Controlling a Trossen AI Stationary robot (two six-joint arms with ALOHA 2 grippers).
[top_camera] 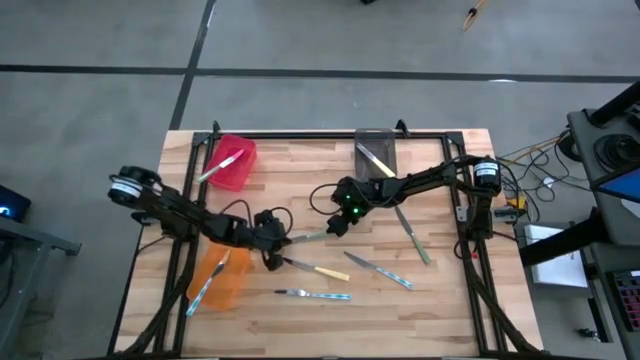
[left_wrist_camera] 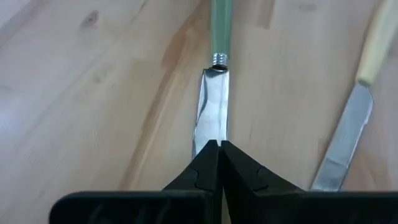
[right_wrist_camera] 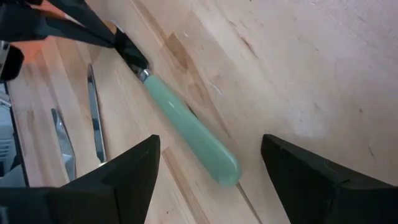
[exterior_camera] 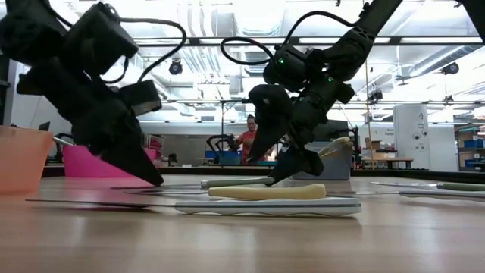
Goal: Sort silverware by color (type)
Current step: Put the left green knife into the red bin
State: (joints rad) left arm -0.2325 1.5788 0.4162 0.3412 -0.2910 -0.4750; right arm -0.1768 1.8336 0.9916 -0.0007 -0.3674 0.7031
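Lying between both hands, the green-handled knife [top_camera: 308,238] has its blade under the shut left hand [top_camera: 272,240]. Its handle points toward the partly open, empty right hand [top_camera: 333,226] (straddling the handle's end).

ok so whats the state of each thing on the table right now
green knife: flat on table, blade under left gripper
right gripper: jaws open, astride the green handle
red bin: holds one knife
orange bin: holds a knife
grey bin: holds a knife

Eight knives [top_camera: 313,294], three bins [top_camera: 233,164], two arms [top_camera: 190,215]
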